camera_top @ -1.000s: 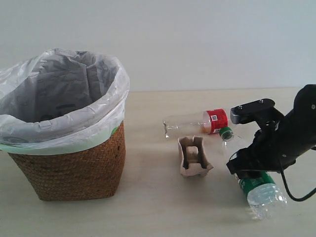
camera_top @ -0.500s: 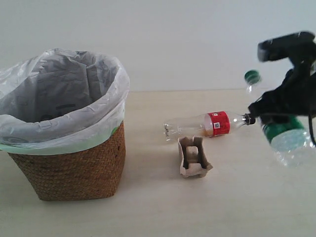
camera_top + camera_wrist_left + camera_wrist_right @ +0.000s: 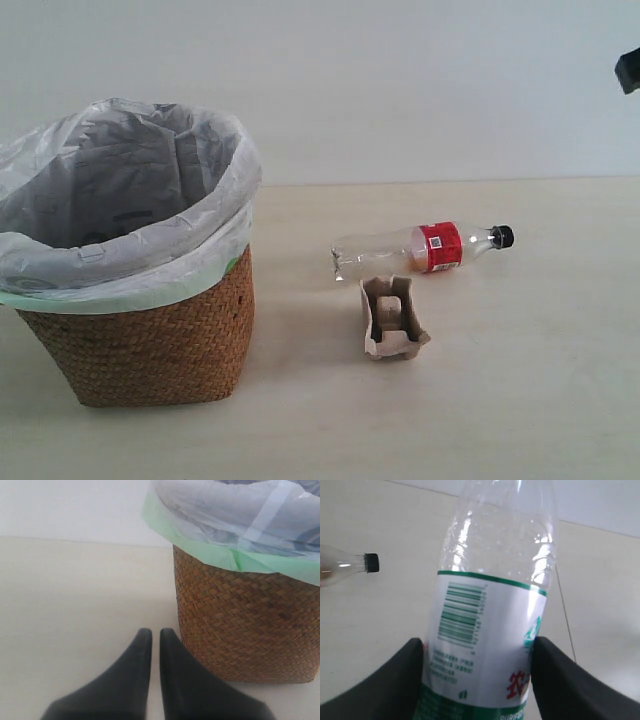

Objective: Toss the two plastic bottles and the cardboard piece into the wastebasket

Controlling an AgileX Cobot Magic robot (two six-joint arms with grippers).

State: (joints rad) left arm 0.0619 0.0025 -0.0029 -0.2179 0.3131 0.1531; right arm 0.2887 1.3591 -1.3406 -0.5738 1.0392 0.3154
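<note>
The wastebasket [image 3: 150,340] stands at the left of the table, its white bag folded over the rim. The smaller bottle with red label and black cap [image 3: 420,249] lies on its side near the middle. Just in front of it sits the cardboard piece [image 3: 392,318]. My right gripper [image 3: 479,647] is shut on the larger bottle with the green-white label [image 3: 487,630], held clear above the table; its cap is out of frame. Only a dark corner of that arm [image 3: 629,70] shows in the exterior view. My left gripper [image 3: 151,632] is shut and empty, close beside the wastebasket's wicker wall [image 3: 245,625].
The black cap of the smaller bottle [image 3: 371,562] shows on the table beyond the held bottle. A pale wall runs behind the light wooden table [image 3: 520,400].
My right arm has lifted the larger bottle up and to the right, almost out of the exterior view. The smaller bottle now lies fully uncovered.
</note>
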